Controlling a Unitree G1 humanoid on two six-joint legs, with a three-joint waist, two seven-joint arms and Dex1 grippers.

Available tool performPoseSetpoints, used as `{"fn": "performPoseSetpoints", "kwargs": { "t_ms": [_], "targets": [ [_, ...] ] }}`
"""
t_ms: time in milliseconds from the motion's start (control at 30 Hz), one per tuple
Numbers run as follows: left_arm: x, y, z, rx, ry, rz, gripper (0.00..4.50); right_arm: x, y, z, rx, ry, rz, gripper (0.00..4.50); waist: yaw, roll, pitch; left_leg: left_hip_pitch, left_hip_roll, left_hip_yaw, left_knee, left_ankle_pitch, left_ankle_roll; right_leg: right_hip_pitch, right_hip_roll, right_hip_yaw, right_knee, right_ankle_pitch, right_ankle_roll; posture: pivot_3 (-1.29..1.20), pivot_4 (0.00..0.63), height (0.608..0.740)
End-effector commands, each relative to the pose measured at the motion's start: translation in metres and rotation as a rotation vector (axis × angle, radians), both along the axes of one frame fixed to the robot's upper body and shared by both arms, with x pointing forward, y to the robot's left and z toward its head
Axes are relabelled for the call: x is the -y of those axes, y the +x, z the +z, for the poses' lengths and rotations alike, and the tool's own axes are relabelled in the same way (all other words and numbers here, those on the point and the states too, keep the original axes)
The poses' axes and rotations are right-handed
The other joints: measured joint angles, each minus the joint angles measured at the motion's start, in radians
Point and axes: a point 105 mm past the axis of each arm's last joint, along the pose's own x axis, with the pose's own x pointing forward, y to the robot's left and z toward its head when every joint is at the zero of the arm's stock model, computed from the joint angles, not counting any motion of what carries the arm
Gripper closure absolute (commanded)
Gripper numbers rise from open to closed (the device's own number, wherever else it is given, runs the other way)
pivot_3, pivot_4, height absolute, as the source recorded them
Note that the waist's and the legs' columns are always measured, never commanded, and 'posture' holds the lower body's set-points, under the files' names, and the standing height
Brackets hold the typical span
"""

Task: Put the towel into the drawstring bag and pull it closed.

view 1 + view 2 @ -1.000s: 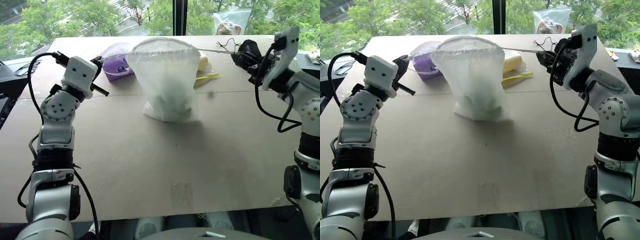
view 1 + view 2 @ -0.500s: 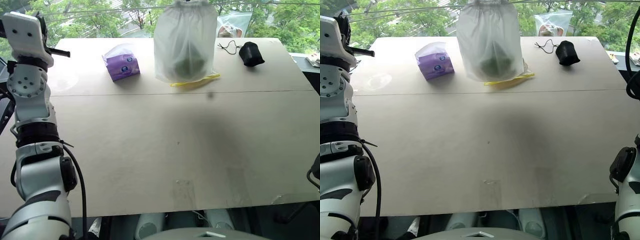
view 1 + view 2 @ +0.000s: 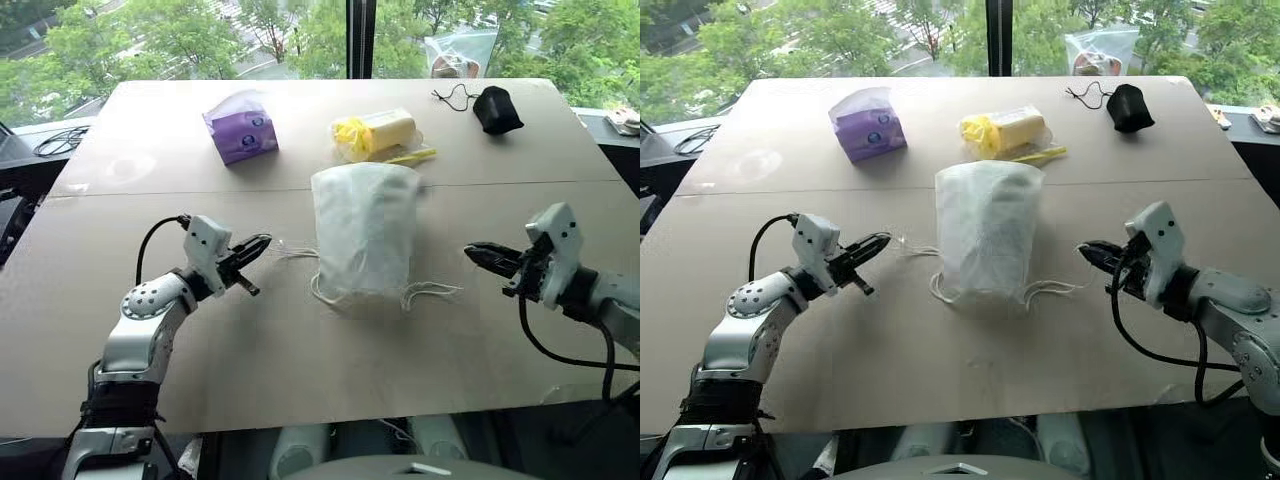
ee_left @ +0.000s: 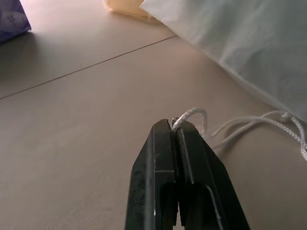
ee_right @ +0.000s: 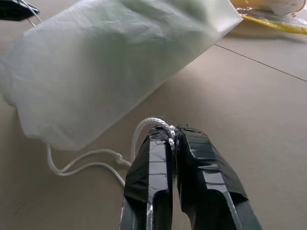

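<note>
Your left gripper (image 4: 176, 125) is pinched on a white cord loop (image 4: 192, 115), the drawstring bag (image 3: 363, 232) lying on the surface just beyond its tips with the towel (image 5: 192, 7) inside; past the bag, your right gripper (image 5: 173, 134) clamps the opposite cord (image 5: 148, 125), so the mouth cinches from both sides.

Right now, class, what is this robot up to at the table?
The white drawstring bag lies on the table, mouth toward the robot, something pale green faintly showing through its fabric. The left gripper and the right gripper each have their jaws pinched on a drawstring cord, one on either side of the bag. Behind it sit a purple packet, a yellow packet and a black pouch.
</note>
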Motion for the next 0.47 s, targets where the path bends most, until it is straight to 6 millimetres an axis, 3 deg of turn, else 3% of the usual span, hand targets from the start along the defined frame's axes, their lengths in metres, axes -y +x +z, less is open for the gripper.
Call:
{"fn": "performPoseSetpoints", "kwargs": {
  "t_ms": [33,200,267,367,467],
  "targets": [
    [-0.001,-0.027,0.004,-0.086,-0.015,-0.098,3.20,0.004,-0.014,-0.010,-0.005,-0.045,0.016,2.80,0.004,0.002,0.000,0.002,0.000,0.000,0.000,-0.002,-0.004,0.002,-0.001,0.000,-0.001,0.000,0.000,0.00,0.150,0.740],
    [-0.027,-0.052,0.020,-0.110,-0.040,-0.054,1.00,0.027,-0.041,-0.012,0.000,-0.054,-0.025,0.56,0.012,0.003,0.000,-0.002,0.000,0.001,0.000,-0.001,-0.003,-0.001,-0.003,0.000,-0.001,0.000,0.000,0.00,0.150,0.740],
    [-0.033,-0.063,0.021,-0.133,-0.022,-0.038,0.06,0.034,-0.054,-0.005,0.021,-0.038,-0.026,0.00,0.016,0.003,-0.001,-0.003,0.000,0.002,0.000,0.000,0.000,-0.001,-0.002,0.000,-0.001,0.000,0.000,0.00,0.150,0.740],
    [-0.036,-0.072,0.027,-0.138,-0.022,-0.013,0.02,0.041,-0.069,0.007,0.086,-0.037,-0.013,0.00,0.021,0.004,-0.001,-0.002,0.001,0.002,-0.002,0.000,0.000,-0.001,-0.002,0.000,-0.003,0.000,0.000,0.00,0.150,0.740],
    [-0.035,-0.072,0.031,-0.128,-0.031,0.005,0.02,0.044,-0.069,0.018,0.165,-0.062,-0.010,0.00,0.022,0.004,-0.001,-0.002,0.001,0.002,-0.001,-0.002,-0.004,-0.001,-0.002,0.000,-0.003,0.000,0.000,0.00,0.150,0.740]
  ]
}}
